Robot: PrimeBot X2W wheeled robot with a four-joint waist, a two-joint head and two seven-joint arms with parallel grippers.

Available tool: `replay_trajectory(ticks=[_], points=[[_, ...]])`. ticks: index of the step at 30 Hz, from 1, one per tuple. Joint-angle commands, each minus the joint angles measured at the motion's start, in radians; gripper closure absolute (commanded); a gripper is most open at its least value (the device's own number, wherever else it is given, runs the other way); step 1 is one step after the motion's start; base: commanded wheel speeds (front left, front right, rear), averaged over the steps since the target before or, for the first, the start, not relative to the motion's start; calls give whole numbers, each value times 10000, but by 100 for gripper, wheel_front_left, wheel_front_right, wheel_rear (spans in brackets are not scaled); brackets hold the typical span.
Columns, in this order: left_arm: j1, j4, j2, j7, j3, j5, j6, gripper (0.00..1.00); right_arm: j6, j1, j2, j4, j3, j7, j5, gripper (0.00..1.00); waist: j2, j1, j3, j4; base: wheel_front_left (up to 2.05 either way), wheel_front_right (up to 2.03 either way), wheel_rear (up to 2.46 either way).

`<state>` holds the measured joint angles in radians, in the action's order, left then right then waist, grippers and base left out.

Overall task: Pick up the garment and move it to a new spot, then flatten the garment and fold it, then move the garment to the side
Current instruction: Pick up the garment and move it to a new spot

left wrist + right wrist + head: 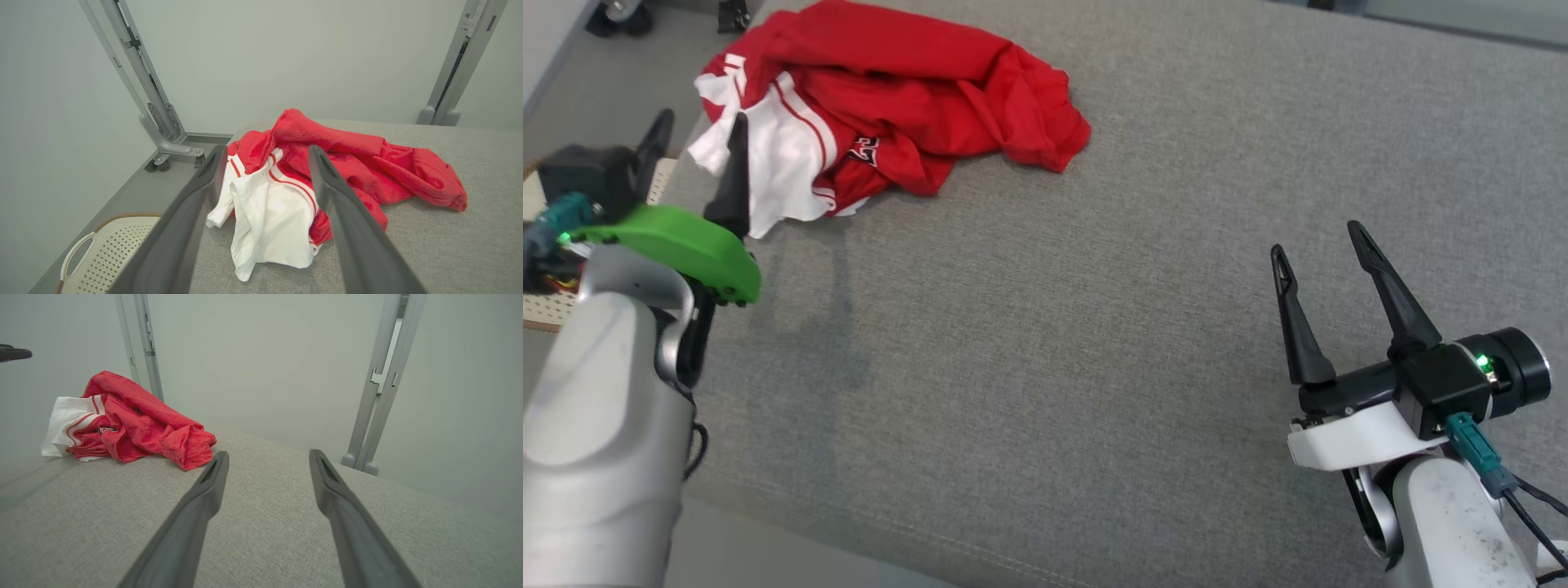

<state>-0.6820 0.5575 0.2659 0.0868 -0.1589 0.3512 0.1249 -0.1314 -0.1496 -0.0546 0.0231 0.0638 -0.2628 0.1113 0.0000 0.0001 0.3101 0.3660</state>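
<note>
While the garment (890,106) lies crumpled in a heap at the far left corner of the grey padded surface (1094,343), treat the task as being at its very start. No stage appears complete. The red cloth is bunched over itself, and a white panel with red stripes spills out toward the near left edge. Nothing about it is flat or folded. Check the left gripper (703,117) first. Its two dark fingers stand spread to their full width and have hold of nothing. In the left wrist view the white panel shows between them, just ahead of the tips. In the head view one finger overlaps the white cloth, and you cannot tell from that view whether it touches the fabric or hangs just above it. Check the right gripper (1316,237) next. It hangs over bare surface at the near right, well apart from the garment, with its fingers equally wide apart and empty. A pale perforated basket (114,245) sits below the left edge of the surface, beside the garment's corner. Judge the step in hand to be the left arm's approach for the first pick. The lift, the carry to a new spot, the flattening, the folding and the final move aside all remain to be done.
</note>
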Motion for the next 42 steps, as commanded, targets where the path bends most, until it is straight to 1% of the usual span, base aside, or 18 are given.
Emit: replay_trajectory(ticks=[1,3,5,8,10,14,20,22,27,33,37,42], points=[[-505,341,236,-169,-47,32,40,0,13,-188,-59,121,-27,-32,61,0,0,-1,1100,-789,0,0,0],[-1121,960,504,-419,-164,84,50,0,14,-283,-54,247,-77,-32,68,0,0,-1,1305,-972,0,0,0],[-1652,1476,642,-697,-384,299,57,0,14,-320,-40,336,-111,-32,104,0,0,-1,1502,-1124,0,0,0],[-2354,2103,1018,-1074,-744,796,44,0,14,-414,-26,400,-122,-32,121,0,0,-1,1747,-1315,0,0,0],[-2715,2446,1196,-1241,-938,1121,41,0,14,-436,-17,423,-149,-32,135,0,0,-1,1866,-1417,0,0,0],[-3308,3236,1548,-1428,-1232,1336,42,0,14,-485,-6,394,-264,-32,166,0,0,-1,2055,-1557,0,0,0],[-3916,4285,1675,-1226,-1483,1698,42,0,14,-407,1,508,-405,-32,312,0,0,-1,2156,-1658,0,0,0],[-4039,4416,1645,-1102,-1647,1796,44,100,14,-445,2,502,-434,-32,337,0,0,-1,2154,-1673,0,0,0],[-4279,4724,1755,-227,-1928,1802,43,100,14,-465,15,321,-373,-32,371,0,0,-1,1991,-1623,0,0,0],[-4572,4831,1867,659,-2367,1737,43,100,14,-357,29,40,-258,-32,246,0,0,-1,1430,-1543,0,0,0],[-4710,4521,1931,1126,-2784,1703,43,100,14,-247,34,-80,-296,-32,0,0,0,-1,814,-1480,0,0,0],[-4704,3659,1904,1386,-3359,1871,44,100,14,-51,36,-247,-358,-32,-449,0,0,-1,-111,-1377,0,0,0]])
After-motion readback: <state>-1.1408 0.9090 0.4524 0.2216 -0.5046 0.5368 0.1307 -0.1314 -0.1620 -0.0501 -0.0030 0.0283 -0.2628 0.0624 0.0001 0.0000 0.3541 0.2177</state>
